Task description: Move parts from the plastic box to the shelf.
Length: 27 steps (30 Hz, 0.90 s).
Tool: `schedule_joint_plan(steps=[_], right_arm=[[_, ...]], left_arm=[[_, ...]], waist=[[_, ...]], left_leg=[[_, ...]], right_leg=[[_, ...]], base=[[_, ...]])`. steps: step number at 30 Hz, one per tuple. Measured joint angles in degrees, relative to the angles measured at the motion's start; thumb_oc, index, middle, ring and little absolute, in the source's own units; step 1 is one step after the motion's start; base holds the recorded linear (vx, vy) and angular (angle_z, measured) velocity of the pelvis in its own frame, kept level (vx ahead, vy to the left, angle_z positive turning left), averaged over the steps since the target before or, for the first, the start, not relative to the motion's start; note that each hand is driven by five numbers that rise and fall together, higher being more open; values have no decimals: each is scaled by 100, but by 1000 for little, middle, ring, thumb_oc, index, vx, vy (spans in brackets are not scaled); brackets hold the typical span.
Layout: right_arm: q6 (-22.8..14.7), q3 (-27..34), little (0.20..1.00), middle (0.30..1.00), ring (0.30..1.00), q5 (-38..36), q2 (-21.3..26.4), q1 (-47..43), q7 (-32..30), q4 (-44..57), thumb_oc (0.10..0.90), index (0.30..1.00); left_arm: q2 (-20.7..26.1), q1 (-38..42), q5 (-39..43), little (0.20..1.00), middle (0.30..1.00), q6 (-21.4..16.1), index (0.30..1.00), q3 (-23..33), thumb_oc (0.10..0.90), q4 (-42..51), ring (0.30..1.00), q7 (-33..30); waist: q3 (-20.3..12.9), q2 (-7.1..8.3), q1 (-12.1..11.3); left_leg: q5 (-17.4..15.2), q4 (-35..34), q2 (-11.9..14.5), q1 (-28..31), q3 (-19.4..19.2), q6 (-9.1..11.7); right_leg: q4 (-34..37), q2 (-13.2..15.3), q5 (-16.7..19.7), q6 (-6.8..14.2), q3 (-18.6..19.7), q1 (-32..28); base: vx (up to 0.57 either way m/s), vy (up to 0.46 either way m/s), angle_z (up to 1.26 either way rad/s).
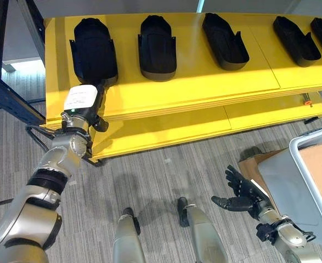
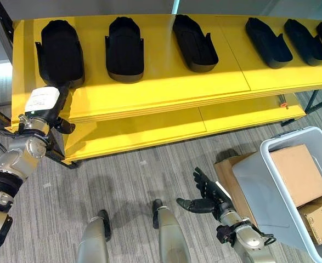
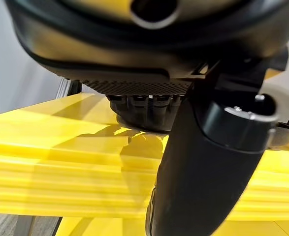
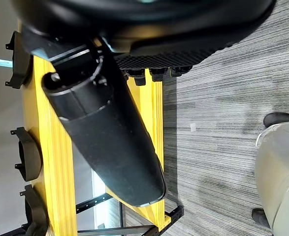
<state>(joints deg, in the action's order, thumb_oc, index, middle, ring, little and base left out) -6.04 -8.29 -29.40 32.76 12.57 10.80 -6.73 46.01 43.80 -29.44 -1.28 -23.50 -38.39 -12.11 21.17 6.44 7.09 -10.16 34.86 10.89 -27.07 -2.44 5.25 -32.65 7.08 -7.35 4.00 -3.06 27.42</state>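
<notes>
Several black shell-shaped parts lie in a row on the yellow shelf top point(image 1: 204, 82). The leftmost part point(image 1: 94, 49) lies near the shelf's left end. My left hand point(image 1: 82, 101) is at the shelf's front edge just below that part, with straight fingers reaching its near end and the thumb point(image 3: 208, 162) hanging free. My right hand point(image 2: 207, 201) hovers high over the floor, open with spread fingers and holding nothing. It is just left of the grey plastic box point(image 2: 248, 175).
The plastic box holds cardboard boxes point(image 2: 298, 172) and stands on flat cardboard point(image 2: 224, 167). A lower yellow shelf board point(image 1: 166, 129) juts out under the top one, with a small red-tipped item point(image 1: 307, 101) at its right end. A dark blue frame post point(image 1: 7, 98) stands at the left.
</notes>
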Motion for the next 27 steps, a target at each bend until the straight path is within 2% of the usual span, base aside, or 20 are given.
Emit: schedule_joint_plan(steps=[4, 6, 8, 12, 16, 20, 24, 27], right_arm=[[-2, 5, 1000, 1000, 1000, 2, 3, 42, -3, 0, 900, 1000], [-5, 14, 1000, 1000, 1000, 2, -3, 15, 9, 26, 900, 1000], [5, 40, 1000, 1000, 1000, 8, 9, 32, -10, 34, 900, 1000], [4, 99, 1000, 1000, 1000, 13, 7, 48, -35, 250, 900, 1000], [-9, 274, 1000, 1000, 1000, 28, 5, 67, -66, 482, 900, 1000], [-106, 533, 1000, 1000, 1000, 553, 42, 54, -144, 959, 900, 1000], [-242, 690, 1000, 1000, 1000, 853, 95, 19, -173, 1144, 900, 1000], [-245, 724, 1000, 1000, 1000, 1200, 305, -57, -267, 1372, 900, 1000]], left_arm=[[9, -515, 8, 1000, 1000, -61, 1000, 290, 900, 841, 1000, -22], [-8, -1206, 7, 1000, 1000, -68, 1000, 752, 900, 1576, 1000, -46], [-15, -1491, 0, 1000, 1000, -155, 1000, 825, 900, 1788, 1000, -53], [-19, -2544, -2, 1000, 1000, -169, 1000, 1379, 900, 2496, 1000, 12], [-31, -3206, 3, 1000, 1000, -227, 1000, 1612, 900, 2895, 1000, 56], [-169, -3967, 237, 1000, 1000, -470, 1000, 1939, 900, 3371, 1000, 173], [-311, -4253, 696, 1000, 1000, -645, 1000, 1997, 900, 3560, 1000, 328], [-311, -4595, 897, 1000, 1000, -677, 1000, 2177, 900, 3838, 1000, 423]], waist=[[23, -35, -106], [38, -57, -95], [60, -85, -185], [63, -89, -211], [65, -91, -275], [73, -106, -335], [81, -119, -419], [81, -129, -440]], left_leg=[[3, -8, -3, -3, 7, 4], [-2, -5, -2, 3, 12, 5], [2, -11, -4, -1, 25, 7], [-6, -22, -3, 7, 45, -8], [-11, -23, -5, 10, 73, -17], [-4, -26, -9, 42, 95, -17], [8, -68, -8, 135, 96, -16], [35, -129, -11, 193, 99, -13]], right_leg=[[-34, 3, -21, -8, -5, 16], [-48, 4, -35, -8, -7, 15], [-59, 6, -39, -14, -25, 12], [-66, 5, -51, -27, -43, 0], [-81, 5, -62, -33, -63, -13], [-86, 7, -95, -54, -74, -48], [-78, 6, -101, -56, -75, -131], [-39, 4, -99, -60, -82, -184]], base=[[0, 0, 0], [0, 0, 0], [0, -7, 2], [0, 0, 0], [-2, -8, 3], [14, -3, 2], [0, 0, 0], [0, 0, 0]])
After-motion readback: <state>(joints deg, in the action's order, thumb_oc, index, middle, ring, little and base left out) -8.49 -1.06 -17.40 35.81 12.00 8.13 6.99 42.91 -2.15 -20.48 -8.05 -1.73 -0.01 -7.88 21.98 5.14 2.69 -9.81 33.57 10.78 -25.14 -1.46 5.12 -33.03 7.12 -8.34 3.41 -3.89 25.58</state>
